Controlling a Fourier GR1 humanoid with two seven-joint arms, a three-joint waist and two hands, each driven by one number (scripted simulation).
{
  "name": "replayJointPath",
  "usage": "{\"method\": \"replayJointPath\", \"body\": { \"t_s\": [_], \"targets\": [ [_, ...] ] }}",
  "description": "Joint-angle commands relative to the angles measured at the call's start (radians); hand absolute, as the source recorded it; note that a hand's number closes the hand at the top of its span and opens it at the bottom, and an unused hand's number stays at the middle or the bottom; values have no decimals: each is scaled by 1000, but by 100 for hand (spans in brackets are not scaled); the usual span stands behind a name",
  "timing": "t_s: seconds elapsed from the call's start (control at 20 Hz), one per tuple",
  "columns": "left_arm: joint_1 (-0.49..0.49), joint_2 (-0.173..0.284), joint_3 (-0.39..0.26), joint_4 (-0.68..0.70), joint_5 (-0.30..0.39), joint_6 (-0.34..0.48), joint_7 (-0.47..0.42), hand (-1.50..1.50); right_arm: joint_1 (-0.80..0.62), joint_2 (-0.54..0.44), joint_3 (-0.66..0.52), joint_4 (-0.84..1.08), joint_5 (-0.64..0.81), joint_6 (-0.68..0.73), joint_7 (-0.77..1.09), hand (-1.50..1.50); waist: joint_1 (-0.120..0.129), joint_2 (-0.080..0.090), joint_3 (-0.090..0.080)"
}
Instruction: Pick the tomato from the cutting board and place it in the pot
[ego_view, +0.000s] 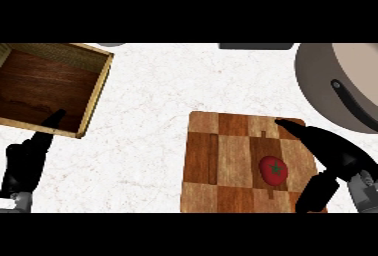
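Observation:
A red tomato (274, 169) with a green stem lies on the checkered wooden cutting board (221, 160), toward the board's right side. My right hand (334, 155) hovers just to the right of the tomato, fingers straight and pointing up-left, thumb hanging down beside the fruit, nothing in it. The grey pot (328, 75) stands at the upper right, partly cut off, with a dark handle (354, 102) across its rim. At the lower left edge my left hand (28, 160) rests open, fingers up.
A wooden box (52, 85) with a dark brown floor stands at the upper left. White marbled counter (148, 130) lies between box and board. Two grey objects peek in at the top edge.

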Motion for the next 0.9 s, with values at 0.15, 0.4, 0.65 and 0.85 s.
{"method": "replayJointPath", "body": {
  "t_s": [0.15, 0.4, 0.65, 0.85],
  "targets": [
    [8, -16, 33, -3, -31, -17, 7, 0, -58, 86, 72, 99, 98, 66, 78, -150, -7, -1, 1],
    [-7, -44, 26, -13, -53, -25, 27, 0, -82, 179, 134, 132, 155, 57, 147, -150, -7, -1, 1],
    [13, -81, 35, 2, -92, -35, -5, 0, -79, 192, 85, 229, 184, 100, 53, -150, -10, -1, 1],
    [-43, -117, 33, 20, -112, -26, 35, 0, -120, 231, 78, 346, 241, 94, 9, -150, -9, 0, 1]
  ]
}}
